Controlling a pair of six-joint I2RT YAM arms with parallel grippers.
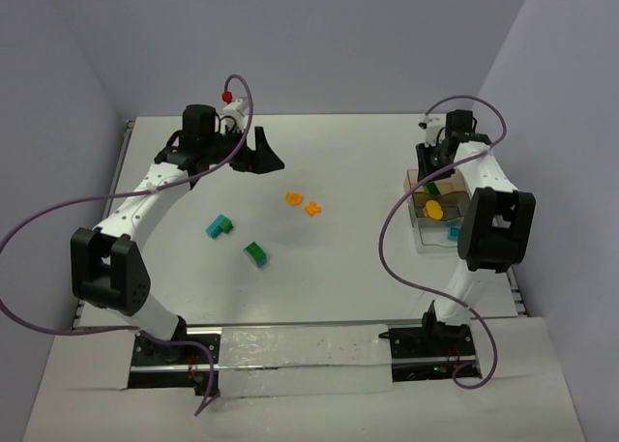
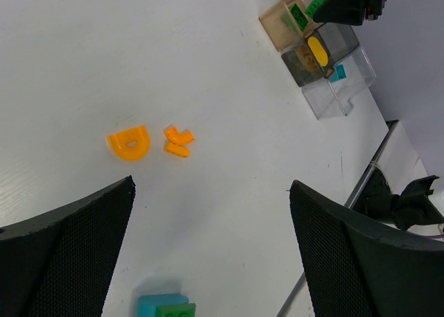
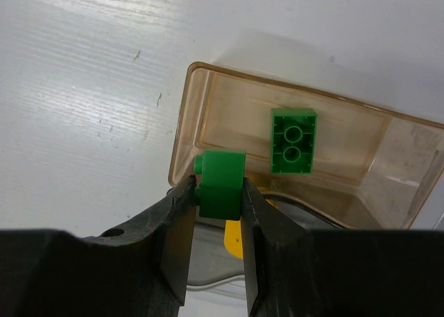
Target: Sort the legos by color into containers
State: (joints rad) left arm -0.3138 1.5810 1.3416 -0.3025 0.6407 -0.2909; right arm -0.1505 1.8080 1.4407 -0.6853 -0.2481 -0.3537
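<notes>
Tan box [image 1: 417, 182], from above: my right arm [image 1: 493, 220] folds over it, my left arm [image 1: 145, 195] reaches well away. Left wrist: left gripper [image 2: 212, 185] gapes, orange legos [image 2: 129, 143] short of the box. Right wrist: right gripper [image 3: 220, 195] pinches a green brick [image 3: 222, 182] at the box's rim.

You will find no text, label, brand, number or sign that can be read in any of the three views.
</notes>
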